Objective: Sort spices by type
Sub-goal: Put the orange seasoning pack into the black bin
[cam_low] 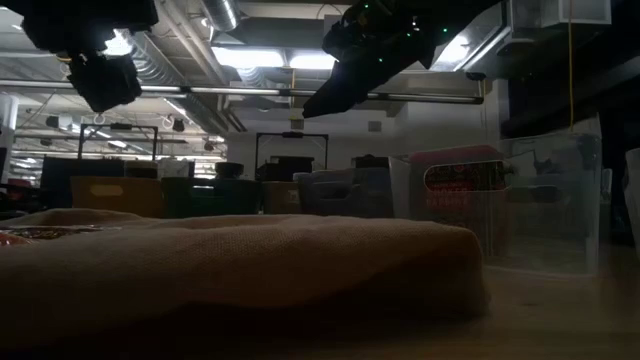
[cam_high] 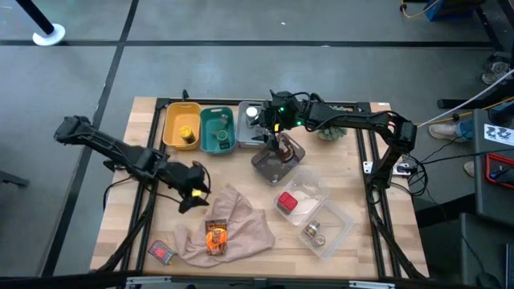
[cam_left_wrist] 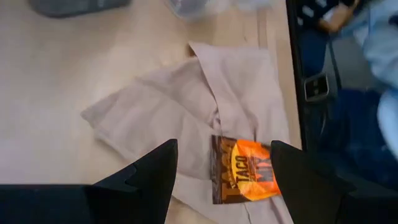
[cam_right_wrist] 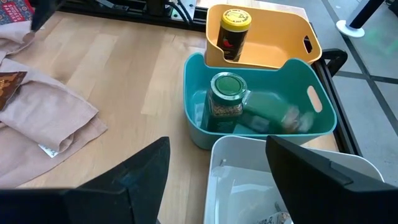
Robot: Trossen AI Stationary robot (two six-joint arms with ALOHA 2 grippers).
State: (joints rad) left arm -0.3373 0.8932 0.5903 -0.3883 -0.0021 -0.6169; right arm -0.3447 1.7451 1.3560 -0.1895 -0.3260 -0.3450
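An orange-brown sachet (cam_high: 215, 237) (cam_left_wrist: 245, 177) lies flat on the crumpled beige cloth (cam_high: 229, 225) near the table's front. My left gripper (cam_high: 193, 191) (cam_left_wrist: 224, 168) hovers open just beyond the cloth's far left edge, holding nothing. A red packet (cam_high: 162, 252) lies on the table at the front left. My right gripper (cam_high: 277, 138) (cam_right_wrist: 217, 180) stands open above the white bin (cam_right_wrist: 249, 180), empty. The yellow bin (cam_right_wrist: 273, 37) holds a yellow jar (cam_right_wrist: 234, 31). The teal bin (cam_right_wrist: 199, 87) holds a green-lidded jar (cam_right_wrist: 227, 99) and a second jar on its side.
Clear containers sit on the right half: one (cam_high: 277, 160) below my right gripper, one with a red packet (cam_high: 287, 201), one with a small jar (cam_high: 315, 233). A green spiky plant ball (cam_high: 329, 128) lies at the back right. Bare wood shows at the table's left.
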